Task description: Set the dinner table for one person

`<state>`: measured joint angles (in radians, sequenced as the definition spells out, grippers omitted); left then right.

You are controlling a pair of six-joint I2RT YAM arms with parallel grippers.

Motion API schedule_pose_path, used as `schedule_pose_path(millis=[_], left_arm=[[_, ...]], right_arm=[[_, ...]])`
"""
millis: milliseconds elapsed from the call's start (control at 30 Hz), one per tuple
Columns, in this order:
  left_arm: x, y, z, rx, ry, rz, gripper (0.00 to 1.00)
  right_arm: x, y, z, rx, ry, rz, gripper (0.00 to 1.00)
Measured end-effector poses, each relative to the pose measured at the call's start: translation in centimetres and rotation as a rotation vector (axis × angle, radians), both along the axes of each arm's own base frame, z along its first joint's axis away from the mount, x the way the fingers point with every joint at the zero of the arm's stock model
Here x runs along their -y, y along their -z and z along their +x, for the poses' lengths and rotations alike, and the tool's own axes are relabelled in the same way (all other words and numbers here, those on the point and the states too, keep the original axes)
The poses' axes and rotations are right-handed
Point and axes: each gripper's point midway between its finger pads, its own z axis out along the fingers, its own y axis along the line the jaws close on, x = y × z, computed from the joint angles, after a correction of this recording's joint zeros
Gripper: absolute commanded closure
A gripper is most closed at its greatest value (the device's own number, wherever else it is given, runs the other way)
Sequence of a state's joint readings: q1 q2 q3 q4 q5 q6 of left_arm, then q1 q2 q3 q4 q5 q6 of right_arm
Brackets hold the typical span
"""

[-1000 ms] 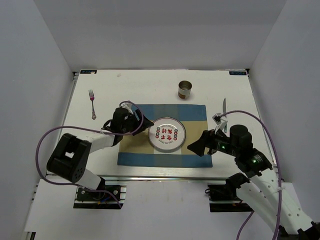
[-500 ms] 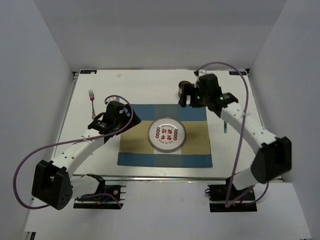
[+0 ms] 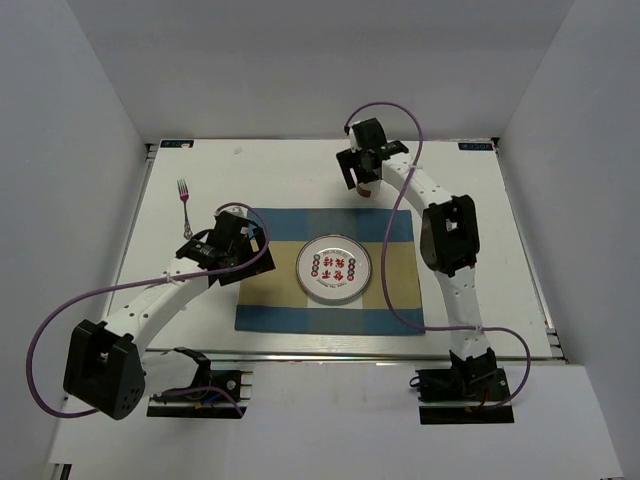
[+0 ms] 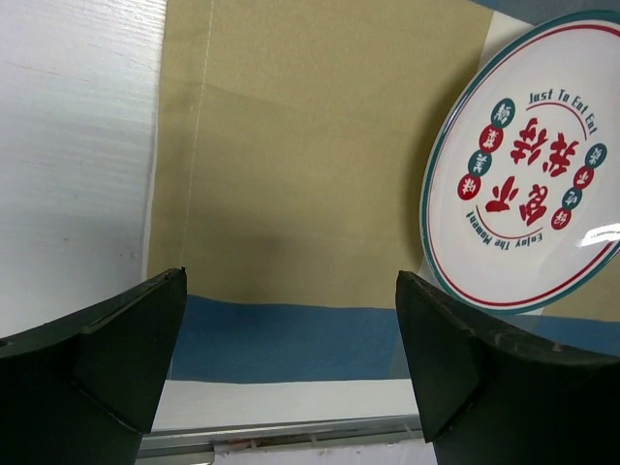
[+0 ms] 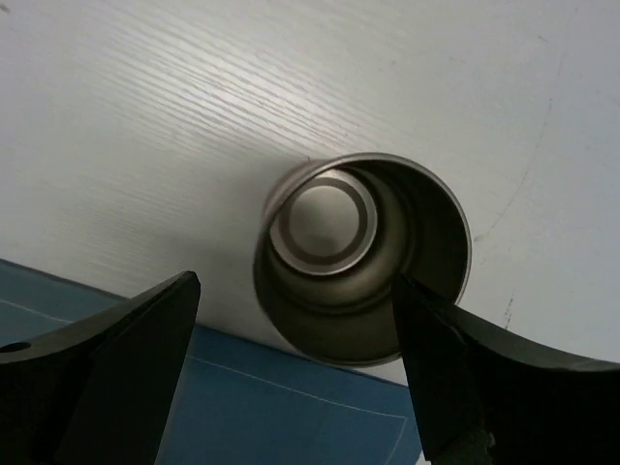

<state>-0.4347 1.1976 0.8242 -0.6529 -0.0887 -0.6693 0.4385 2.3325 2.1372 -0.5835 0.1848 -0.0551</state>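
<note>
Since half a second ago the right gripper (image 3: 362,176) has come from beside the metal cup (image 5: 363,257) to a place directly over it, so the top view now shows almost nothing of the cup, while the left gripper (image 3: 238,252) has shifted only slightly. The right wrist view looks straight down into the cup: it stands upright on the white worktop (image 3: 290,170), just beyond the blue edge of the placemat (image 3: 270,300), and its round body sits between the two fingers. The right gripper (image 5: 295,291) is spread wide and holds nothing yet. I cannot tell if the right finger already touches the rim. I judge it is lined up like this so that closing will catch the cup by its wall from both sides. The left gripper (image 4: 291,291) is also wide open and empty, low over the tan part of the placemat, with the printed plate (image 4: 518,184) off to its right side. The fork (image 3: 184,205) lies on the bare worktop well apart from this gripper, on the side away from the plate. The worktop, which serves as the dinner table, lies under both grippers and carries everything. The plate sits in the middle of the placemat, so cup and fork seem to be what remains.
</note>
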Motion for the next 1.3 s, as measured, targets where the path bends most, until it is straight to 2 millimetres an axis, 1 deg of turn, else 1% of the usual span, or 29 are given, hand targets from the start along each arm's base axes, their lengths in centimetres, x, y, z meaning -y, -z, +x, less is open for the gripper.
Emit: schedule_pose_path(millis=[67, 100, 133, 167, 200, 233, 267, 300, 367, 433, 500, 567, 633, 767, 833, 867, 900, 967, 1067, 1133, 1200, 1300], left_arm=[[0.0, 0.0, -0.1, -0.002, 0.009, 0.000, 0.02], [0.1, -0.1, -0.1, -0.001, 0.013, -0.003, 0.02], [0.1, -0.2, -0.1, 0.002, 0.015, -0.005, 0.02], [0.2, -0.3, -0.2, 0.005, 0.018, -0.009, 0.02], [0.2, -0.4, -0.2, 0.008, 0.020, -0.014, 0.02], [0.3, -0.5, -0.2, 0.011, 0.022, -0.019, 0.02], [0.3, -0.4, -0.2, 0.010, 0.024, -0.021, 0.02], [0.4, -0.4, -0.3, 0.009, 0.025, -0.022, 0.02], [0.4, -0.2, -0.4, 0.003, 0.028, -0.025, 0.02], [0.5, -0.2, -0.5, -0.001, 0.031, -0.027, 0.02], [0.5, -0.1, -0.6, -0.003, 0.031, -0.029, 0.02], [0.5, -0.1, -0.6, -0.004, 0.027, -0.030, 0.02], [0.3, -0.1, -0.6, -0.003, 0.011, -0.029, 0.02], [0.0, -0.4, -0.5, 0.013, -0.029, -0.035, 0.02], [0.0, -0.5, -0.5, 0.016, -0.040, -0.042, 0.02], [0.0, -0.5, -0.5, 0.015, -0.044, -0.045, 0.02], [0.0, -0.4, -0.5, 0.014, -0.047, -0.046, 0.02], [0.1, -0.4, -0.5, 0.011, -0.054, -0.052, 0.02], [0.2, -0.2, -0.6, 0.005, -0.059, -0.059, 0.02], [0.2, 0.2, -0.7, -0.001, -0.061, -0.060, 0.02], [0.0, 0.6, -1.1, -0.008, -0.066, -0.060, 0.02], [-0.2, 0.8, -1.5, -0.002, -0.069, -0.065, 0.02]], right_arm=[[0.8, 1.6, 0.0, -0.021, -0.015, -0.048, 0.17], [1.0, 2.0, 0.0, -0.021, -0.024, -0.062, 0.20], [1.1, 2.1, 0.1, -0.020, -0.028, -0.068, 0.28], [1.3, 2.1, 0.2, -0.016, -0.035, -0.073, 0.46], [1.3, 2.1, 0.4, -0.008, -0.042, -0.078, 0.55], [1.2, 2.1, 0.5, 0.000, -0.041, -0.072, 0.73], [1.2, 2.3, 0.6, 0.006, -0.041, -0.070, 0.88], [1.1, 2.7, 0.6, 0.009, -0.046, -0.070, 1.00], [1.5, 3.1, 0.6, 0.016, -0.025, -0.076, 1.00], [1.6, 2.4, 0.4, 0.037, -0.008, -0.067, 1.00], [2.0, 1.8, -0.4, 0.035, 0.010, -0.072, 1.00], [2.6, 0.7, -1.5, 0.035, 0.041, -0.082, 1.00], [3.3, -1.0, -2.9, 0.042, 0.075, -0.085, 1.00], [4.3, -5.2, -7.0, 0.048, 0.127, -0.033, 1.00], [4.5, -6.4, -9.0, 0.051, 0.132, 0.009, 1.00], [4.6, -6.4, -9.9, 0.041, 0.134, 0.026, 1.00], [4.7, -6.1, -10.5, 0.029, 0.137, 0.038, 1.00], [4.8, -4.5, -11.6, -0.016, 0.144, 0.045, 1.00], [4.9, -0.9, -13.2, -0.103, 0.147, 0.035, 1.00], [5.1, 1.0, -14.1, -0.153, 0.146, 0.020, 1.00], [5.1, 2.2, -14.4, -0.182, 0.140, 0.015, 1.00], [4.9, 2.9, -14.2, -0.190, 0.138, 0.014, 1.00]])
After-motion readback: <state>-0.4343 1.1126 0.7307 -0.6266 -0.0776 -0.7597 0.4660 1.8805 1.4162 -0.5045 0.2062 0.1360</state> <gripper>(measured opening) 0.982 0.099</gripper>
